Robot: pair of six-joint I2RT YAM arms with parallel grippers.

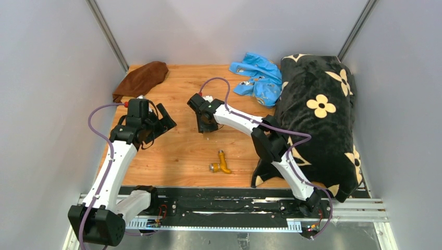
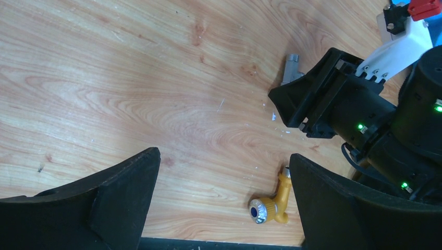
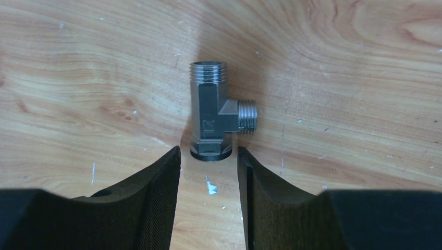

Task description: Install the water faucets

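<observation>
Scuffed wood-grain tabletop (image 1: 177, 151), grey panel walls (image 1: 52, 78) enclosing it. Brass-orange tap spout (image 1: 223, 162) is lying on its side on the bare wood. Beyond the spout, silver T-fitting (image 3: 215, 117) is lying flat, with the right gripper (image 3: 208, 156) hovering at its base, jaws apart. Left of the spout, the left gripper (image 2: 224, 156) is hanging with jaws wide apart, empty.

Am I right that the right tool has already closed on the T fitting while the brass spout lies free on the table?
Not quite: the right wrist view shows the right tool open, with the T fitting lying ungripped at its fingertips. The brass spout does lie free on the table.
</observation>
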